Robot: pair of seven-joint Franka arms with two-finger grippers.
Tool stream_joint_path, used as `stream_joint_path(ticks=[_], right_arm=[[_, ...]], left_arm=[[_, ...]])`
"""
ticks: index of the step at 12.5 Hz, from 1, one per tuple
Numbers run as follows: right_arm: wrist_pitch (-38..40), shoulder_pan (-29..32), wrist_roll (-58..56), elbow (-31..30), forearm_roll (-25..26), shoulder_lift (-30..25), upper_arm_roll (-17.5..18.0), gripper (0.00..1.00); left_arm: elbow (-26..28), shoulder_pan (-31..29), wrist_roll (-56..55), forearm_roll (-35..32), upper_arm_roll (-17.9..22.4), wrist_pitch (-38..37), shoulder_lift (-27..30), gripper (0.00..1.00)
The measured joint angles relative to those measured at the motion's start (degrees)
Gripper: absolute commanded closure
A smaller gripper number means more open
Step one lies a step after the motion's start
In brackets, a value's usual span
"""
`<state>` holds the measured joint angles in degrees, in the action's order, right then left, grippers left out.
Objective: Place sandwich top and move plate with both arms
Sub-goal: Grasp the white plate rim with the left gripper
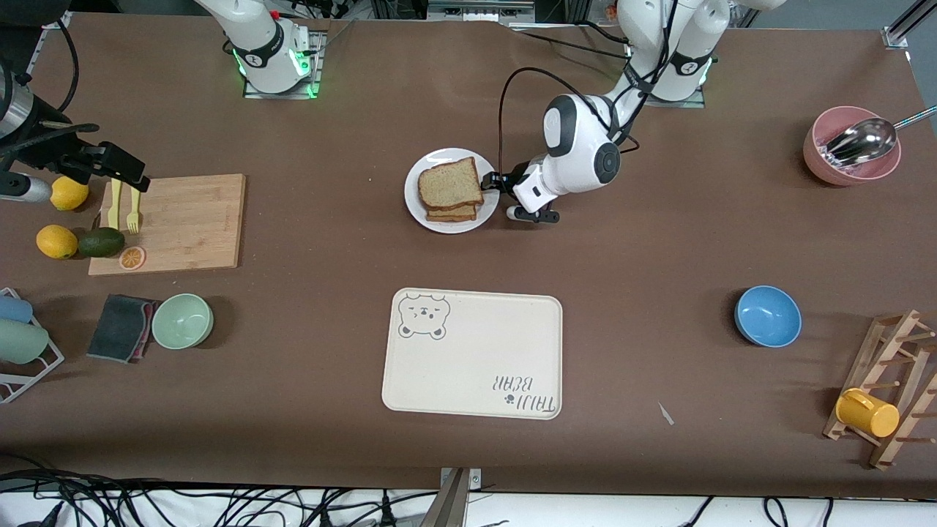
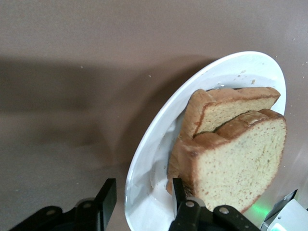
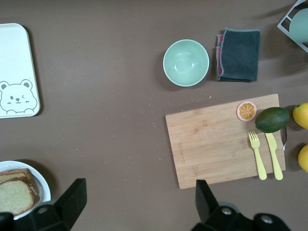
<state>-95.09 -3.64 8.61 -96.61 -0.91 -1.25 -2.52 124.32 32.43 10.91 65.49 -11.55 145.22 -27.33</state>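
Note:
The sandwich top (image 1: 449, 183) (image 2: 240, 163), a plain brown bread slice, lies on another slice (image 2: 231, 106) on the white plate (image 1: 421, 212) (image 2: 159, 139). My left gripper (image 1: 494, 179) (image 2: 142, 187) is low at the plate's edge toward the left arm's end. It is open and straddles the rim: one finger is outside the plate and one is inside, next to the bread. My right gripper (image 3: 139, 190) (image 1: 117, 167) waits wide open, high above the table beside the cutting board (image 1: 176, 223) (image 3: 221, 139), with nothing between its fingers.
The cream bear tray (image 1: 472, 351) lies nearer the front camera than the plate. A blue bowl (image 1: 767, 315), a pink bowl with a ladle (image 1: 849, 146) and a wooden rack with a yellow mug (image 1: 867, 413) stand toward the left arm's end. A green bowl (image 1: 182, 320) and a cloth (image 1: 121, 327) sit by the board.

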Motion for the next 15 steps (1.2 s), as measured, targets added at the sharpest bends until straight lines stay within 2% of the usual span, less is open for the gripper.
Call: stream_joint_path(ticks=[2, 3, 7, 15], right_arm=[[-0.02, -0.07, -0.02, 0.04, 0.00, 0.04, 0.00, 0.00], [-0.03, -0.15, -0.02, 0.17, 0.00, 0.07, 0.00, 0.00], [-0.01, -0.18, -0.07, 0.63, 0.02, 0.20, -0.08, 0.00], [-0.09, -0.48, -0.24, 1.67, 0.02, 0.96, -0.02, 0.00]], left_arm=[[0.01, 0.00, 0.99, 0.00, 0.00, 0.00, -0.59, 0.74], [0.01, 0.00, 1.10, 0.00, 0.00, 0.00, -0.92, 0.84], [-0.17, -0.06, 1.83, 0.34, -0.03, -0.72, -0.53, 1.00], [-0.16, -0.10, 1.99, 0.63, -0.03, -0.94, -0.43, 1.00]])
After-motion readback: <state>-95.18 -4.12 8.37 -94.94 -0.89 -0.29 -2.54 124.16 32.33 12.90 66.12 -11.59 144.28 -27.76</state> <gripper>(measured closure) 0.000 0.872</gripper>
